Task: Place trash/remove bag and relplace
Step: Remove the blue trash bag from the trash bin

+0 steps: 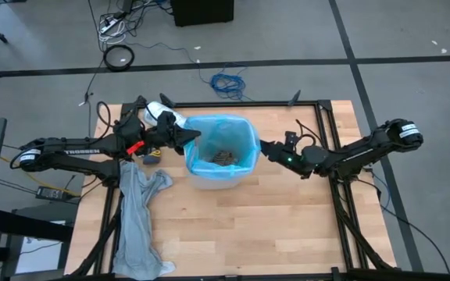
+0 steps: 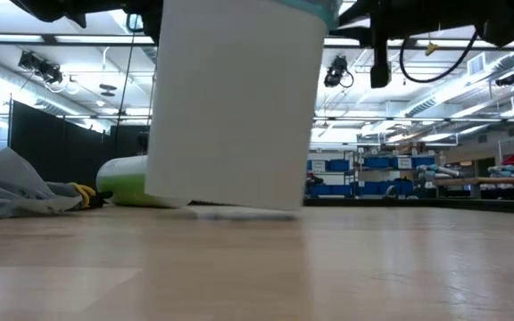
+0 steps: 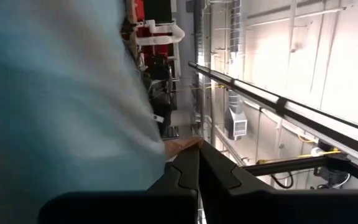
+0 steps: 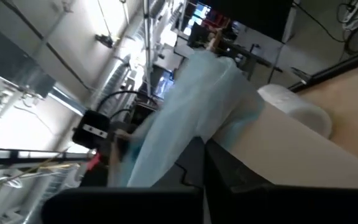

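A white bin [image 1: 209, 178] is mid-table, lined with the light-blue bag [image 1: 241, 133]. The bag's edge is folded out over the bin's rim. Brown and pale trash scraps [image 1: 223, 158] lie at the bottom inside. My left gripper [image 1: 192, 140] is shut at the bin's left rim, and my right gripper [image 1: 262, 147] is shut at its right rim. Each gripper is closed on the blue film. The bin also shows in the low view [image 2: 235, 98], with its base tilted just off the table. My left gripper pinches the bag's film [image 3: 157, 146] between its two shut fingers, at the bin's left rim, coming level from the table's left. The bag stays on the bin. My right gripper pinches the bag's folded-over edge [image 4: 194, 127] between its two shut fingers, just outside the bin's right rim [image 4: 291, 109], coming level from the table's right. The film bunches up from the fingertips.
A limp grey liner [image 1: 135, 218] lies on the table's left, running to the near edge; it also shows in the low view [image 2: 7, 187]. A white roll [image 1: 161, 114] and a yellow item [image 1: 151, 158] sit by the left arm. A green roll [image 2: 128, 183] lies behind the bin.
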